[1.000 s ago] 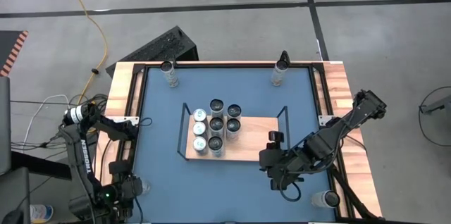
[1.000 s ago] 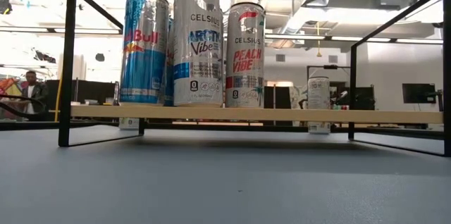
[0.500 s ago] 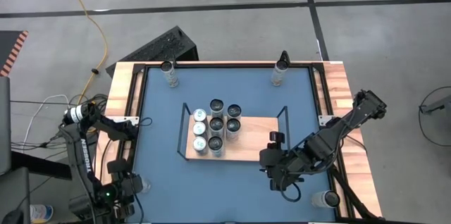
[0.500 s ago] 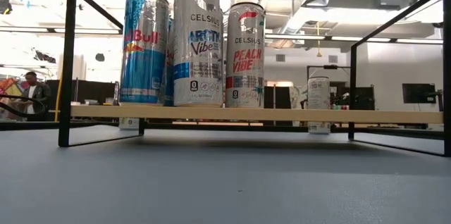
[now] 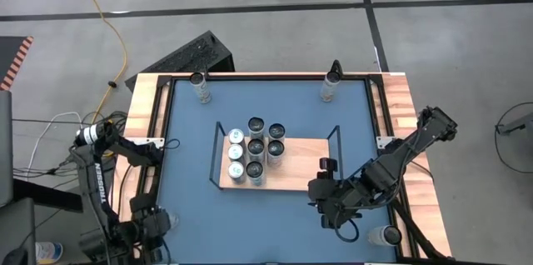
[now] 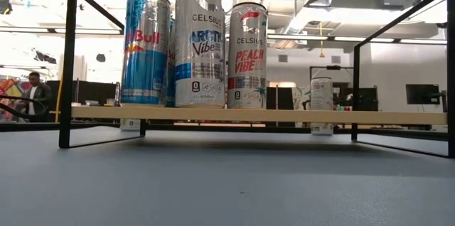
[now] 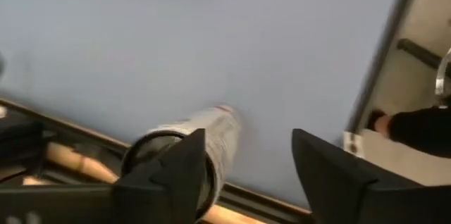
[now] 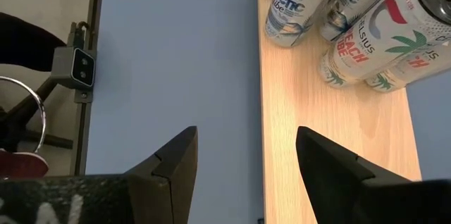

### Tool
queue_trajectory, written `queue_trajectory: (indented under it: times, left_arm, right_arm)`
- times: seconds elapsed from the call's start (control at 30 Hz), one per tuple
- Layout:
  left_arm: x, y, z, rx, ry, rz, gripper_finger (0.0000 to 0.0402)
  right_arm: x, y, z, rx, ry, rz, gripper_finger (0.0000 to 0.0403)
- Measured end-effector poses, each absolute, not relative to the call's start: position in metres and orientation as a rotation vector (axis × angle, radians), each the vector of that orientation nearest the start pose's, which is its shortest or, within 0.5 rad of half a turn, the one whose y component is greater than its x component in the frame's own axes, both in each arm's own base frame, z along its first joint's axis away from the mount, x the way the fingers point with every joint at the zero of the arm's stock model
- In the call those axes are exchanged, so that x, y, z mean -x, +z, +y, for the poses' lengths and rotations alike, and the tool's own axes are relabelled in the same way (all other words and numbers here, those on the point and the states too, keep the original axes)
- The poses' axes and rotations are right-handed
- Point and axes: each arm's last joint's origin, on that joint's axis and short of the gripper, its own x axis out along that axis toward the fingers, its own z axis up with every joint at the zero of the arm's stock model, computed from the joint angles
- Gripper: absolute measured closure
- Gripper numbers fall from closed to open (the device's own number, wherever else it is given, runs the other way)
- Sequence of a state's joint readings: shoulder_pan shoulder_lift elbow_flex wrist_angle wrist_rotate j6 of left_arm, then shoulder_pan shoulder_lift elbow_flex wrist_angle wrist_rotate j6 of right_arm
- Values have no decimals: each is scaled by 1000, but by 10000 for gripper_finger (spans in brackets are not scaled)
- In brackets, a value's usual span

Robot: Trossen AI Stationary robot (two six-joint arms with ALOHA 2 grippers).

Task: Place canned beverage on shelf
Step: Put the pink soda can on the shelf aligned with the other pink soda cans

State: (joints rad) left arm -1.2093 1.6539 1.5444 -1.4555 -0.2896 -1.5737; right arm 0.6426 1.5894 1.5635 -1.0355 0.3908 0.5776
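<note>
One can sits at the table's near-left corner, beside rather than between the spread, empty fingers of the left gripper, so centre it first, then carry it upright to the shelf, where the right gripper waits spread

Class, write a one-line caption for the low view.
Three tall cans stand on the wooden shelf above the blue table.

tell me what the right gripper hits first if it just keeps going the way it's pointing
Likely the cluster of cans on the shelf. The right gripper, jaws open and empty, points along the shelf's front edge; depth is unclear.
</note>
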Motion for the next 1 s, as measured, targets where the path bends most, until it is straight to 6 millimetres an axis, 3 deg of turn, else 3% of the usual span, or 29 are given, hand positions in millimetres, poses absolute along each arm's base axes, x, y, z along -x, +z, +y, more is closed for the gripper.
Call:
queue_trajectory:
  times: [0.23,0.4,0.6,1.0]
  left_arm:
    - [-119,303,-265,204,298,1347,106]
    - [-125,304,-257,143,321,1375,64]
    - [-124,304,-253,93,335,1411,54]
    - [-98,294,-260,25,329,1350,54]
  right_arm:
    - [-261,339,181,-8,-47,939,182]
    - [-261,339,181,-7,-47,939,182]
    - [-261,339,181,-5,-47,940,182]
    - [-264,338,176,-4,-62,942,182]
